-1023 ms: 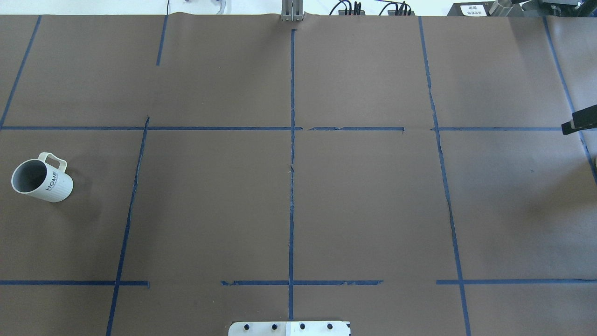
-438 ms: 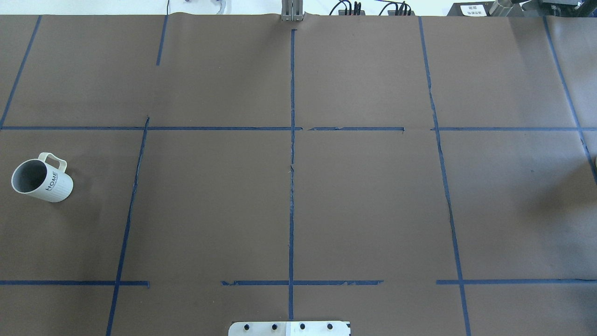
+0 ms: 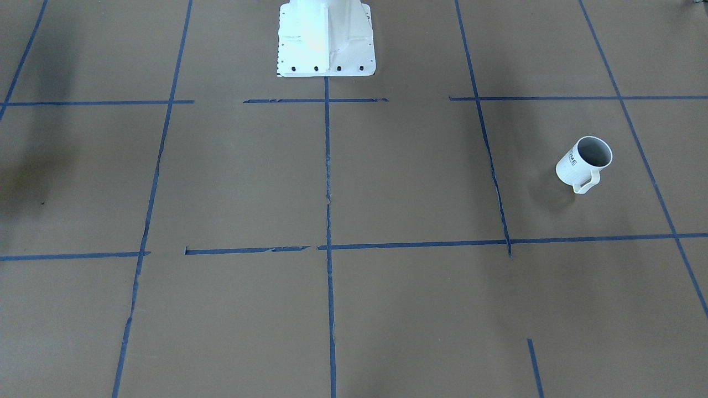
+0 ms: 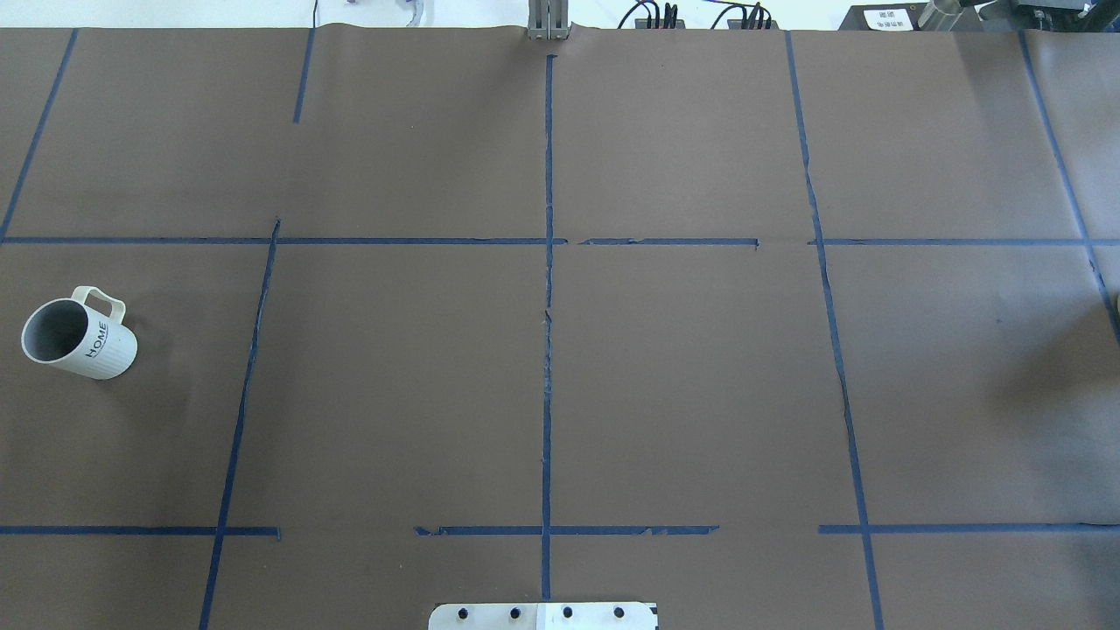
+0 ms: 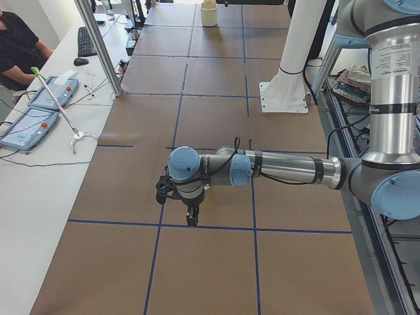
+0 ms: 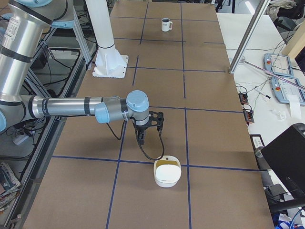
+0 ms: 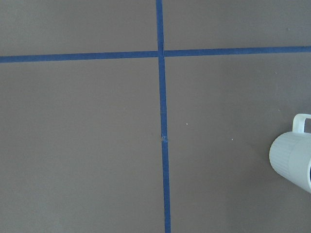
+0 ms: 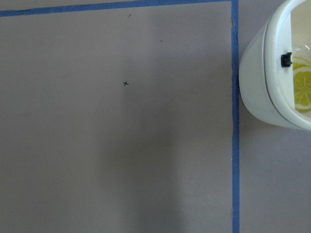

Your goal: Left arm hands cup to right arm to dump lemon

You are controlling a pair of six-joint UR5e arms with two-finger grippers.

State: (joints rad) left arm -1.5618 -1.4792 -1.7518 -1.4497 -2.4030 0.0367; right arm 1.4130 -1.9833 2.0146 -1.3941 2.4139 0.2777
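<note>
The white "HOME" cup (image 4: pixel 79 332) stands upright at the table's far left, handle toward the far edge; it also shows in the front view (image 3: pixel 583 163), far off in the right-side view (image 6: pixel 165 25) and at the left wrist view's right edge (image 7: pixel 293 160). The lemon (image 8: pixel 302 87) lies in a white bowl (image 8: pixel 265 73). The left gripper (image 5: pixel 190 216) points down at the table; the cup is hidden in the left-side view. The right gripper (image 6: pixel 141 138) points down just short of the bowl (image 6: pixel 167 174). Both grippers are open.
The robot's white base (image 3: pixel 326 38) stands at the table's near edge. Blue tape lines (image 4: pixel 547 306) divide the brown table cover. An operators' bench with tablets (image 5: pixel 39 111) and a metal post (image 5: pixel 98 46) run along the far side.
A black part of the right arm that showed at the overhead view's right edge one second ago has left that view. The cup has not moved.
</note>
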